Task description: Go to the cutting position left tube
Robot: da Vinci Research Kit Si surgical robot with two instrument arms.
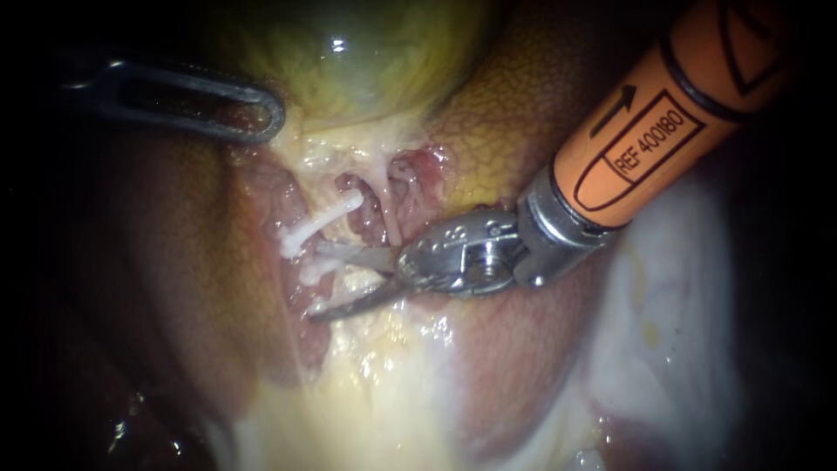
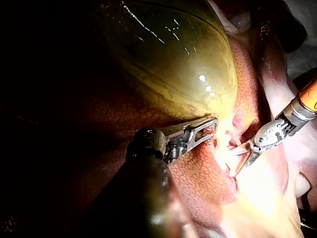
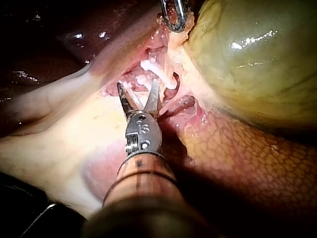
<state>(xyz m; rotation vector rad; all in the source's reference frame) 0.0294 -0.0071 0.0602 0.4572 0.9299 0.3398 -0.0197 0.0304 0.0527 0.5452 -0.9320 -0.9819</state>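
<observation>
Left tube (image 1: 307,251): located centre-left of the frame, below the gallbladder (image 1: 366,52), and marked by white clips (image 1: 323,218).

Right instrument (image 1: 318,281): shaft is seen entering from the upper right. Blades are spread moderately wide and nothing is gripped. The tips are placed at the clipped stretch of the tube, one blade to each side. Contact with the tube cannot be made out. The spread is judged to be set so that the tube can be straddled between clips.

Left instrument (image 1: 266,118): upper left. Jaws appear closed on the gallbladder's edge, judged a hold for tension, so that the tube is stretched and exposed against the liver (image 1: 488,131).

Positioning is judged nearly done.
</observation>
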